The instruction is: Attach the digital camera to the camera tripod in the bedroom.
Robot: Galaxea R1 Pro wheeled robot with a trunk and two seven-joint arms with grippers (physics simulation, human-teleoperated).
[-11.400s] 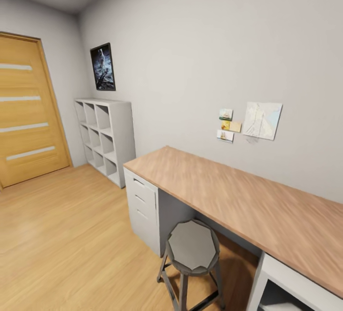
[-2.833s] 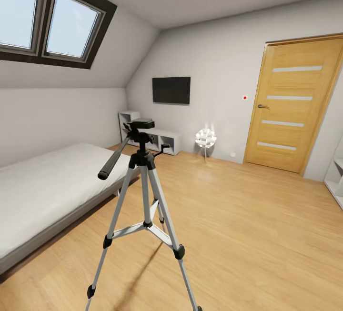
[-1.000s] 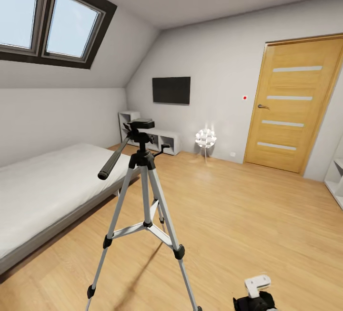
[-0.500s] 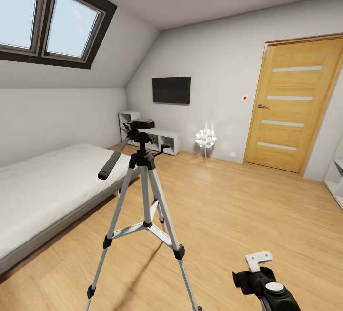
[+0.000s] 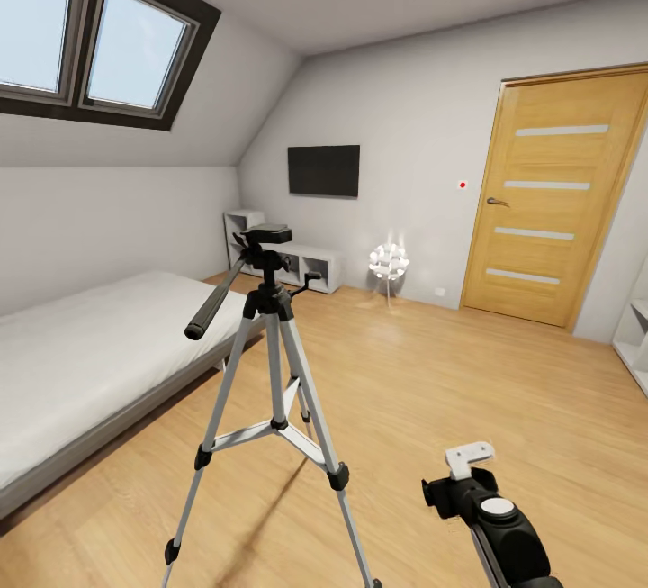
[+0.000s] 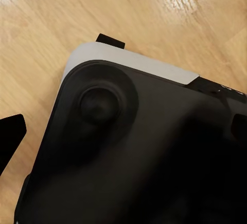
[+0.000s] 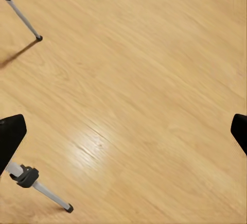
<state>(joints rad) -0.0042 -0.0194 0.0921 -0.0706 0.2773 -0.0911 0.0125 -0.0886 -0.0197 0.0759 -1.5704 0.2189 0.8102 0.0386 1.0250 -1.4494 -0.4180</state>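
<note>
The tall camera tripod [image 5: 273,372], with silver metal legs, black joints and feet, and a black head carrying a long thin pan handle, stands upright on the light wood plank floor [image 5: 450,372] of the bedroom; its mounting head bears nothing; a low bed with a pale grey cover [image 5: 81,354] lies just beside it, on the left of the head view. The right arm [image 5: 490,516], black with a white bracket at its end, rises into the head view at lower right, near the tripod's legs but apart from them. In the right wrist view the right gripper [image 7: 123,136] is spread wide, one dark fingertip [image 7: 10,136] at each side edge with bare floor between, nothing held; two tripod legs [image 7: 43,190] show there. In the left wrist view a black and grey rounded housing [image 6: 128,152] blocks the left gripper; whether its jaws are apart or closed cannot be told. At the far wall: a flat black wall screen [image 5: 324,170]; a low white shelf unit [image 5: 297,259]; a light wood door with pale horizontal strips [image 5: 558,201].
</note>
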